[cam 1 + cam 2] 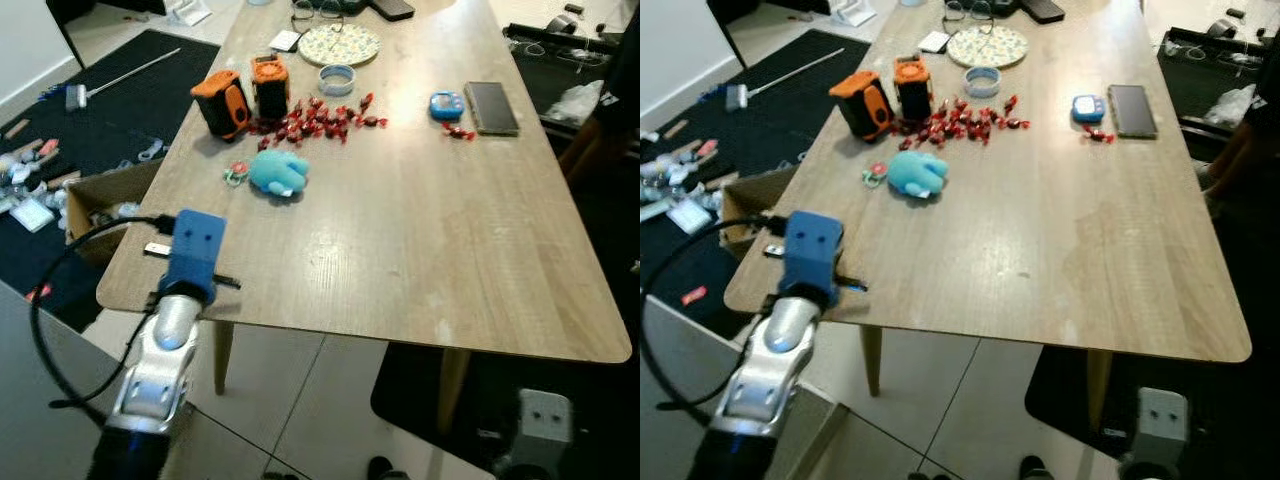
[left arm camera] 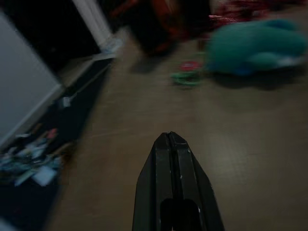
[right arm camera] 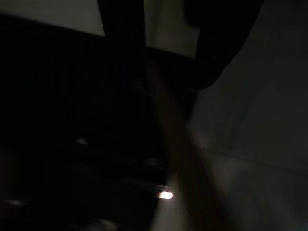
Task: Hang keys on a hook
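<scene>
Bare table (image 1: 420,250) between near edge and blue plush toy (image 1: 279,173); orange devices (image 1: 243,92) and scattered red candies (image 1: 315,118) crowd the space beyond.

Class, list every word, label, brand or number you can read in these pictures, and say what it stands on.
None can be read.
Orange and black devices: any markings too small to read.
Blue gadget: face blurred.
Dark phone: blank.
Patterned plate: decoration, no letters.
</scene>
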